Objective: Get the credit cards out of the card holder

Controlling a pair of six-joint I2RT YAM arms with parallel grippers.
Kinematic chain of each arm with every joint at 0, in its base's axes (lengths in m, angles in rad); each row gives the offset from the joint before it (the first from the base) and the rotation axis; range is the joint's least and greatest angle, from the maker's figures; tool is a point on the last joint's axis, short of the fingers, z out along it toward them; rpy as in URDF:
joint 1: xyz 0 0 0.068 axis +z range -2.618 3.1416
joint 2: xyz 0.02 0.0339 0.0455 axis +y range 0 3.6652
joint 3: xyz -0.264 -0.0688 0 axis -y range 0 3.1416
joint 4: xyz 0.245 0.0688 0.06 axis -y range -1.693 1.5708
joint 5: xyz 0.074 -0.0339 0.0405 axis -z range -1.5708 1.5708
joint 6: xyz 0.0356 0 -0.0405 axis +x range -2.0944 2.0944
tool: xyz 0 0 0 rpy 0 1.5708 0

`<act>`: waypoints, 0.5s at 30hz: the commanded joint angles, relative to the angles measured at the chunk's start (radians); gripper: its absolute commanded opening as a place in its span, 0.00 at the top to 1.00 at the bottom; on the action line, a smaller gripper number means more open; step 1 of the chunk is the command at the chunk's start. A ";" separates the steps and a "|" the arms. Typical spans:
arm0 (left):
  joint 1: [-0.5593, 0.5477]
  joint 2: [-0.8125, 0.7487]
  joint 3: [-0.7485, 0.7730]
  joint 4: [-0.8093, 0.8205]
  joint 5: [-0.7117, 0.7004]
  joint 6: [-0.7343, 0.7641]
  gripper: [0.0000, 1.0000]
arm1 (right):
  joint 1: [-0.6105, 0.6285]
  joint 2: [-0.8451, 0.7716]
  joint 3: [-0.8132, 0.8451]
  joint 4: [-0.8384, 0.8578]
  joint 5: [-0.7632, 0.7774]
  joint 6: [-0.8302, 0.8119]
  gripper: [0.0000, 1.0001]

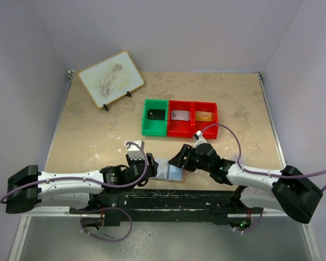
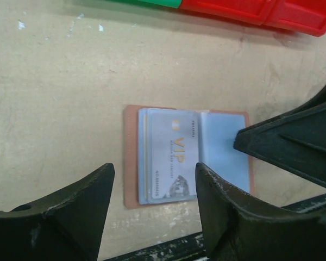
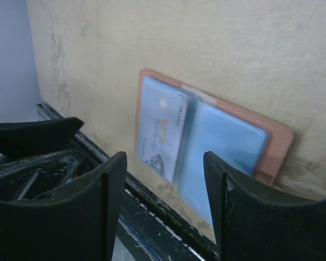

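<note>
The card holder point(image 2: 223, 149) lay open at the near edge of the table point(image 1: 87, 136), a VIP card point(image 2: 174, 157) in its left pocket, exposed for picking; left jaws and right jaws hovered above, both spread, empty.

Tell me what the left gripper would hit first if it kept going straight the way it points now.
The left gripper would most likely meet the open card holder, at the VIP card, which lies straight ahead between its fingers. The right gripper sits off to one side. Depth is unclear.
</note>
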 commanded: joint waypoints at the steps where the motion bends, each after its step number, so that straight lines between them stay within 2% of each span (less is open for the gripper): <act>1: 0.024 -0.021 0.000 0.157 0.118 0.047 0.39 | 0.035 -0.007 0.016 0.124 -0.020 0.046 0.40; 10: 0.079 0.002 0.016 0.140 0.182 -0.006 0.37 | 0.061 0.043 0.024 0.150 -0.021 0.062 0.44; 15: 0.162 0.027 0.016 0.124 0.270 -0.055 0.43 | 0.066 0.077 -0.029 0.249 -0.050 0.087 0.48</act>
